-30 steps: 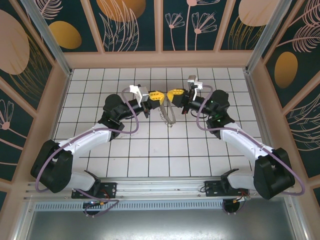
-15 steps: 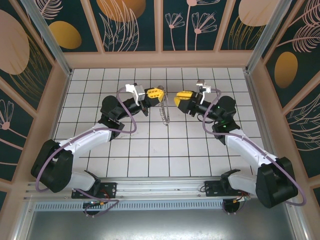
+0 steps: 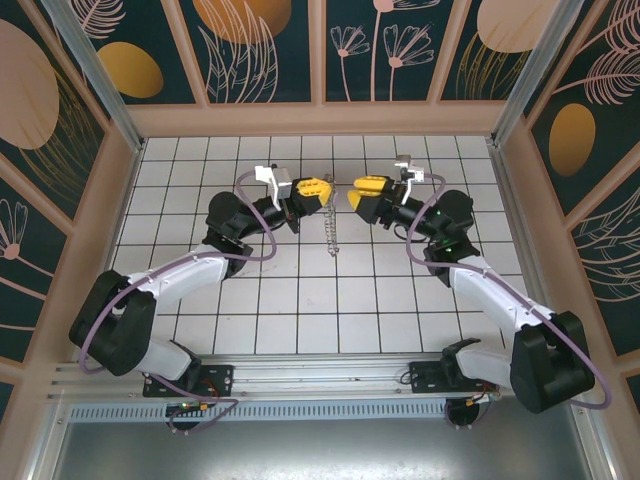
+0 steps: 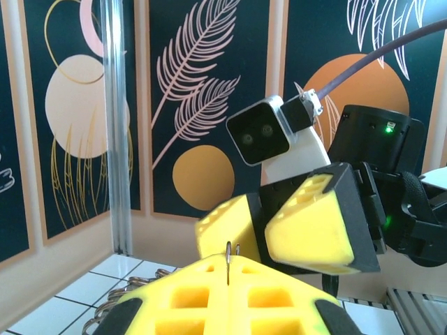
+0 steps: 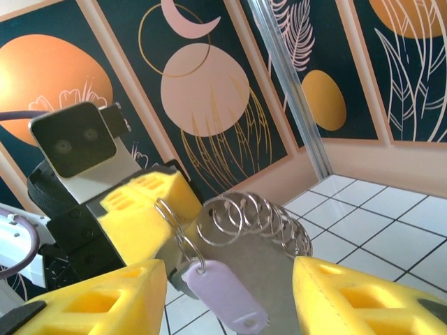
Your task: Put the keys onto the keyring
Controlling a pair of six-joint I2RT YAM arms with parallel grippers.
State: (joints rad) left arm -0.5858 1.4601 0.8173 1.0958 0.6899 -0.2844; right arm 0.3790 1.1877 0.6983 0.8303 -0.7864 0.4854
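**Left fingers clamping the keyring, right fingers standing open beside it**

In the overhead view the two arms are meeting in the upper middle of the frame, above the white tiled surface [image 3: 300,300]. The left gripper [image 3: 320,188] is pointing right and the right gripper [image 3: 356,193] is pointing left. Their yellow tips are facing each other, close but not touching. The keyring [image 3: 331,224] is hanging from the left gripper as a thin line of metal links, running down the frame toward the centre.

In the left wrist view, the left fingers [image 4: 272,283] are pressing together along the bottom edge. A thin metal wire is standing up out of the seam between them, so they are pinching the keyring. A few of its links are showing at the lower left. The right gripper's two yellow blocks are sitting at centre right, facing the lens with a gap between them.

In the right wrist view, the right fingers [image 5: 98,303] are sitting in the two bottom corners, well apart and gripping nothing. Between and beyond them, a coil of overlapping rings is stretching across the middle of the frame, with a blurred greyish band below it. The key [image 5: 225,296] — a small pale lilac piece — is dangling at lower centre from a small ring linked to the wire loops. Those loops are leading up and left to the left gripper's yellow tip.
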